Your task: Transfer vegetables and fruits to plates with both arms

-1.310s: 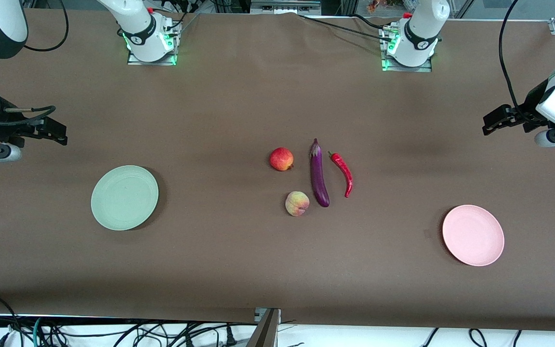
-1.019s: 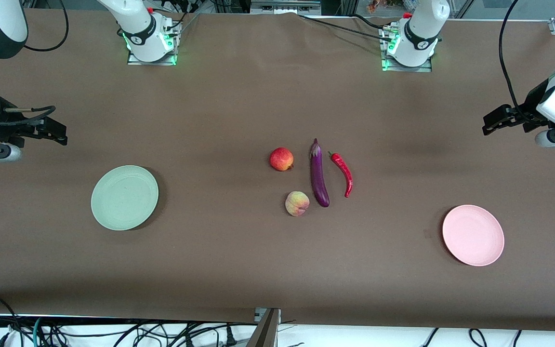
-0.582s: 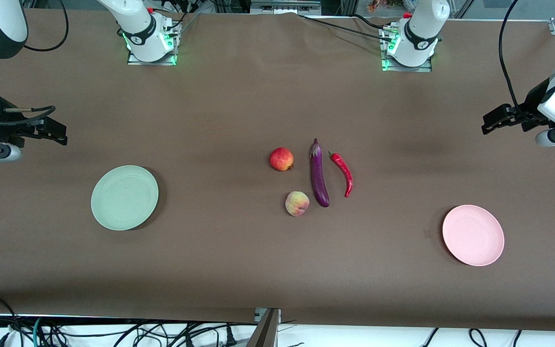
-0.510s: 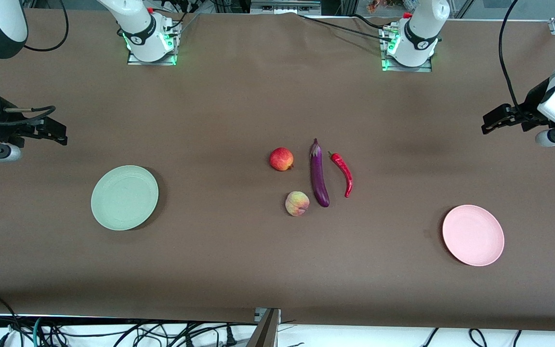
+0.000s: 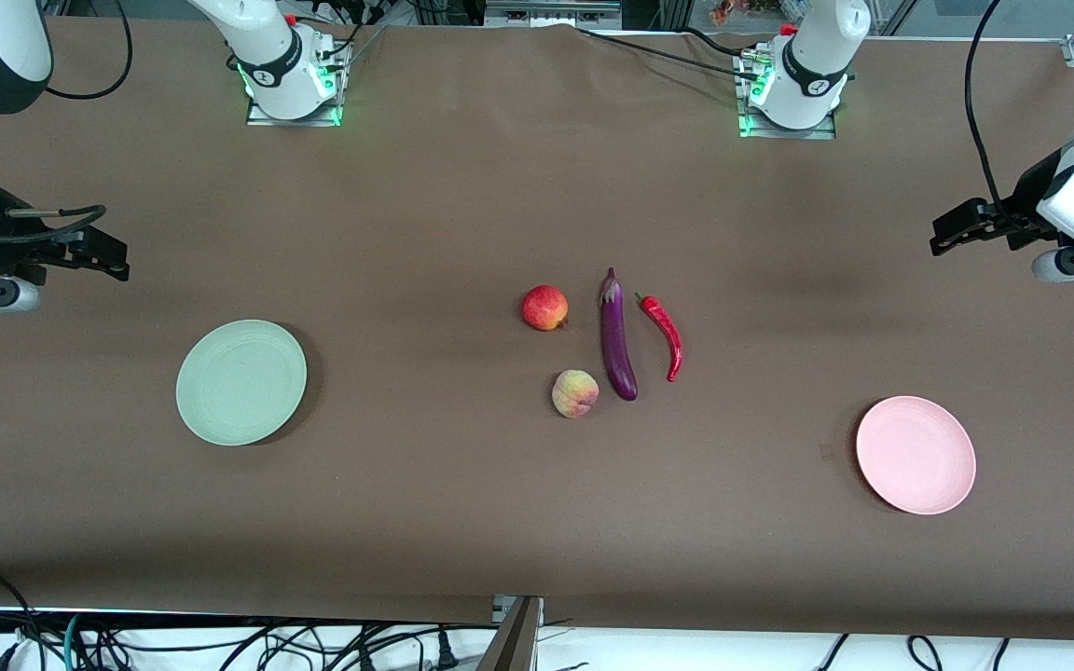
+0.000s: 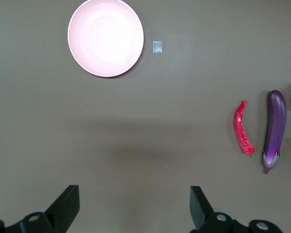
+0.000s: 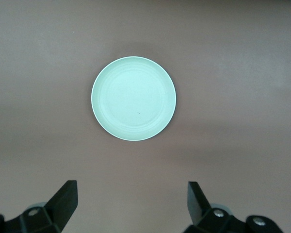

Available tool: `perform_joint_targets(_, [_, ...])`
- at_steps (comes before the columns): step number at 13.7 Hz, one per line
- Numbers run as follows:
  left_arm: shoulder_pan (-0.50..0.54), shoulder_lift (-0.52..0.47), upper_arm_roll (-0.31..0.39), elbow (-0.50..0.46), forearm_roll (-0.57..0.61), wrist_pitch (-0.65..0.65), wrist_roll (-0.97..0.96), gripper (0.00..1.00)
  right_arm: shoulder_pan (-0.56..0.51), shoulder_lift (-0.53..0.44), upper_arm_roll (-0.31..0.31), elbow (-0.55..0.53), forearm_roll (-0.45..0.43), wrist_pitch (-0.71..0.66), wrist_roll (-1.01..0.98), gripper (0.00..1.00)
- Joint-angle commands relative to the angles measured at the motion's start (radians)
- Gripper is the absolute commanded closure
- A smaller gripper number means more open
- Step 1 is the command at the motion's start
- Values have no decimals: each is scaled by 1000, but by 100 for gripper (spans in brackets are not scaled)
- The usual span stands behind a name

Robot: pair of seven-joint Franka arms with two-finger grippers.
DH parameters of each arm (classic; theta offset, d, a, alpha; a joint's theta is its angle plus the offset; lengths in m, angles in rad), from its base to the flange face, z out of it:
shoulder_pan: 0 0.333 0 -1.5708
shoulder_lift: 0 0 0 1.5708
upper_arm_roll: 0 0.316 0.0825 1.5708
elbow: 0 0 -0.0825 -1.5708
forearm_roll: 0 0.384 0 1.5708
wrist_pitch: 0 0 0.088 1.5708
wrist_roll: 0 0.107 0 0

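Left gripper shifted slightly — veg unmoved.

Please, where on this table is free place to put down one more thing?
Bare cloth lies between the green plate and the red fruit, and between the chili pepper and the pink plate. Both plates are empty. It is crowded only mid-table, where the peach and eggplant lie close.

On the plain brown table, a glossy purple eggplant has a red chili pepper with a green stem at its 3 o'clock, a red fruit at 10, and a yellowish-pink peach at 7. One plate is pale green, the other plate pink. Both grippers are black.
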Motion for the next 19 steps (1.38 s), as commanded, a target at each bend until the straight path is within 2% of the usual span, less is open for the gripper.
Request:
perform_joint_targets(1, [12, -3, -3, 8, -20, -28, 6, 0, -6, 10, 2, 22, 1, -3, 2, 0])
perform_joint_targets(4, [26, 7, -3, 8, -85, -29, 3, 0, -3, 11, 2, 22, 1, -2, 4, 0])
perform_joint_targets(10, [9, 32, -15, 6, -95, -26, -14, 0, -3, 11, 2, 22, 1, 9, -1, 0])
perform_joint_targets(12, [7, 43, -20, 6, -154, -19, -31, 0, 4, 11, 4, 22, -1, 9, 1, 0])
perform_joint_targets(17, [6, 139, -136, 5, -204, 3, -91, 0, 4, 11, 4, 22, 1, 11, 1, 0])
perform_joint_targets(19, [6, 190, -220, 2, -204, 110, -144, 0, 23, 31, 5, 22, -3, 17, -4, 0])
